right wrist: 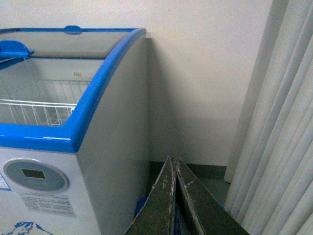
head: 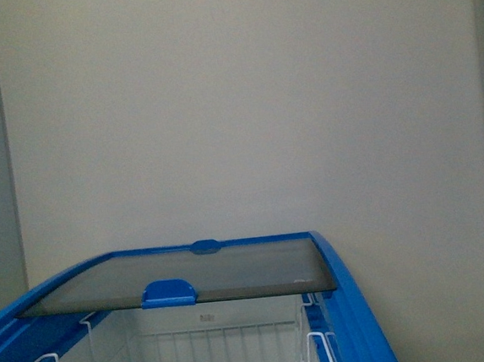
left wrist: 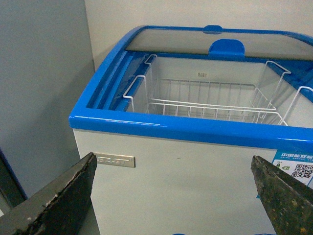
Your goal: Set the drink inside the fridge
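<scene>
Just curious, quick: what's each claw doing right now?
Left gripper: open, holding nothing.
Right gripper: closed, nothing visible between its fingers.

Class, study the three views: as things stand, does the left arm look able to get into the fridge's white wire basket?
Probably yes. The glass lid is slid back, leaving the wire basket uncovered, and the left gripper hangs open in front of the fridge. It sits below the blue rim, though, so it would need to rise first.

A white chest fridge (left wrist: pixel 195 176) with a blue top rim stands against a pale wall. Its glass lid (head: pixel 191 274), with blue handles, is slid to the far end, leaving the near half open. White wire baskets (left wrist: pixel 215 105) hang inside.
</scene>
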`<action>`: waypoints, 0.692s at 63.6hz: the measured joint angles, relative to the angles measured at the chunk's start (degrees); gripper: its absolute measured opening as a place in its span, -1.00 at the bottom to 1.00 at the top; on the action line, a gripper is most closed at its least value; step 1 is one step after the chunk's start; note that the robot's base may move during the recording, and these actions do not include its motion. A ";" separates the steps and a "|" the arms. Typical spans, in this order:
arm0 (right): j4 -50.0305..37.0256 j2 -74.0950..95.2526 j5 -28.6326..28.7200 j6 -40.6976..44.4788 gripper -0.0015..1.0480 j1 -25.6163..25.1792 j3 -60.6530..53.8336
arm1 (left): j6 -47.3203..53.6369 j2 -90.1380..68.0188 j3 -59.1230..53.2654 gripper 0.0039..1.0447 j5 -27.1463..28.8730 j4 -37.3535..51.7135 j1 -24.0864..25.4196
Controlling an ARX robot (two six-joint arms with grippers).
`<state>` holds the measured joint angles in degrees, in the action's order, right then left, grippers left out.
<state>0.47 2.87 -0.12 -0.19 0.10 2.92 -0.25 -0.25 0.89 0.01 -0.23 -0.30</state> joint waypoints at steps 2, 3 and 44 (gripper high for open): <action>0.00 -0.13 0.00 0.00 -0.95 0.00 -0.17 | 0.00 0.00 0.00 0.85 0.02 0.00 0.00; -0.07 -0.37 0.00 0.00 -0.95 0.00 -0.42 | 0.00 0.00 0.00 0.85 0.02 0.00 0.00; -0.35 -2.56 0.13 0.04 -0.14 0.00 -1.99 | 0.00 0.00 0.00 0.85 0.02 0.00 0.00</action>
<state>0.12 0.32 0.01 -0.14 0.10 0.93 -0.25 -0.25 0.89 0.03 -0.23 -0.30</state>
